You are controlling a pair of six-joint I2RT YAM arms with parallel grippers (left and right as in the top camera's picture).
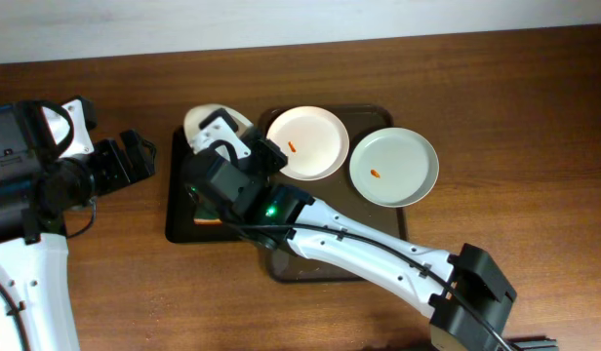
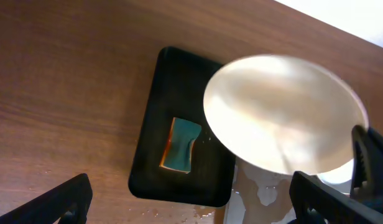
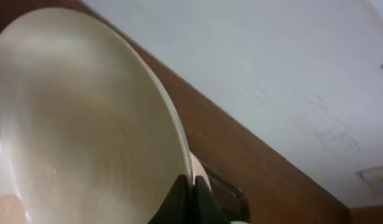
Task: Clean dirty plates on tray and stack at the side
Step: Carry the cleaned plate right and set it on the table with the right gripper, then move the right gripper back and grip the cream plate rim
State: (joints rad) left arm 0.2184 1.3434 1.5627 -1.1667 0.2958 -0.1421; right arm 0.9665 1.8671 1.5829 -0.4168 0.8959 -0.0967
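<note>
Brown wood counter (image 1: 476,78) carries a dark tray (image 1: 364,117) and, just to its left, a narrower black tray (image 2: 173,81). The right end effector (image 3: 193,198) is pinching the rim of the held plate (image 2: 285,112), its two fingers pressed against the edge from either side. This plate is lifted clear and tilted, and its face looks clean and glossy in both wrist views. From overhead it sits above the far end of the black tray, partly hidden behind the right arm's wrist. A sponge (image 2: 182,144), teal on top with an orange side, lies flat inside the black tray, near its middle and apart from the held plate. The white plate (image 1: 305,143) rests on the far left part of the tray and has a small orange smear near its centre. The bluish plate (image 1: 393,168) lies beside it to the right, overlapping the tray's right rim, and also has an orange smear at its centre. These two plates lie close together, though I cannot tell whether their edges touch. The left end effector (image 1: 133,159) hovers over bare counter to the left of the black tray, its fingers spread wide and holding nothing.
</note>
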